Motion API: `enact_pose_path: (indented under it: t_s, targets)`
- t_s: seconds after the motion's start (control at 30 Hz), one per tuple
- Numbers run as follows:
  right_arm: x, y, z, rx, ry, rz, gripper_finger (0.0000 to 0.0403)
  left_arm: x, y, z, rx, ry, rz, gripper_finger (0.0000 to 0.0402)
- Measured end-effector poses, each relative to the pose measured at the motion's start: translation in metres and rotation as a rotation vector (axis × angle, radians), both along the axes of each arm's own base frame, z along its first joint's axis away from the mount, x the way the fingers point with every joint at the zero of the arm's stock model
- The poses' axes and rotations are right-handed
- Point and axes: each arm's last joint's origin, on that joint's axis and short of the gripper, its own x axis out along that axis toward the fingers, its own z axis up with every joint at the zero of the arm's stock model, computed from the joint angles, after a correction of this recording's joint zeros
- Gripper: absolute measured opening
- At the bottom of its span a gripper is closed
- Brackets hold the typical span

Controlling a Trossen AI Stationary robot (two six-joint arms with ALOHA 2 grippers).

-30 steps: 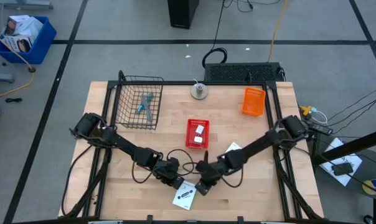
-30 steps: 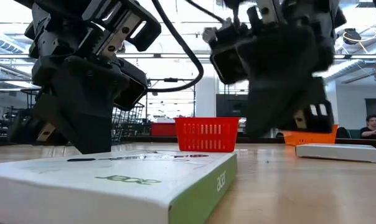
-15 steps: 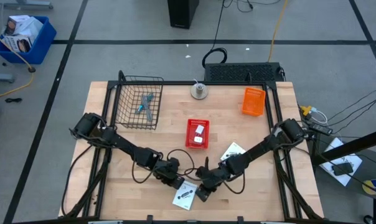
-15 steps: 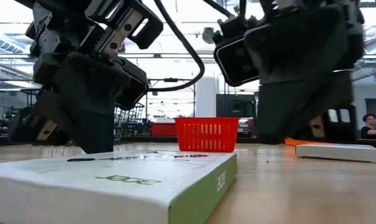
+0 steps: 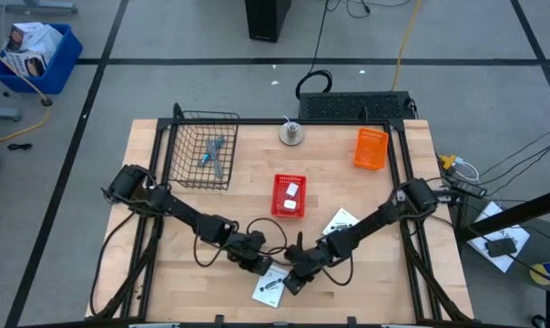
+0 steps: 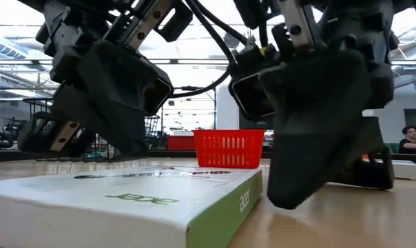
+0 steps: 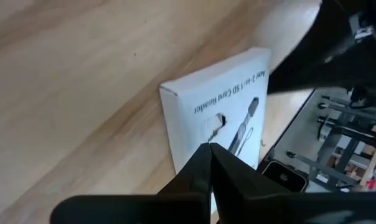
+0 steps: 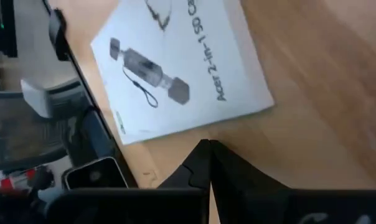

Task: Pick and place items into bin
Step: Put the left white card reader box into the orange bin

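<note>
Both grippers sit low at the near edge of the table, fingers pressed together and holding nothing — the left gripper [image 5: 259,267] just left of a flat white packet [image 5: 269,286], the right gripper [image 5: 290,282] just right of it. Far left, the wire basket [image 5: 203,149] holds the grey and teal stick tools [image 5: 213,153]; at centre the red bin [image 5: 289,196] holds two white blocks [image 5: 291,198]. A second white packet [image 5: 340,220] lies right of the bin — an orange bin [image 5: 370,148] stands far right.
</note>
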Motion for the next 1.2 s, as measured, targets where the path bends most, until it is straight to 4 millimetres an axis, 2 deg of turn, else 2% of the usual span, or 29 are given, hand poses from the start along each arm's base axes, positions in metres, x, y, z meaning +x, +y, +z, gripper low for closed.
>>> enact_pose_path:
  t_s: [0.37, 0.7, 0.8, 1.0, 1.2]
  targets:
    - [0.018, -0.019, -0.003, 0.021, -0.084, -0.07, 0.0, -0.007, 0.003, -0.006, 0.04, 0.098, -0.028, 0.0005]
    - [0.025, -0.031, -0.002, -0.025, -0.145, -0.093, 0.0, -0.003, -0.002, -0.023, 0.016, 0.106, -0.038, 0.0009]
    - [0.025, -0.034, -0.002, -0.036, -0.14, -0.09, 0.0, 0.002, 0.006, -0.022, 0.017, 0.08, -0.009, 0.0007]
    - [0.028, -0.051, -0.004, -0.058, -0.108, -0.066, 0.0, 0.008, 0.025, -0.024, 0.059, 0.083, 0.041, 0.0011]
    - [0.02, -0.057, 0.01, -0.098, -0.058, -0.058, 0.0, 0.013, 0.036, -0.021, 0.084, 0.044, 0.08, 0.0003]
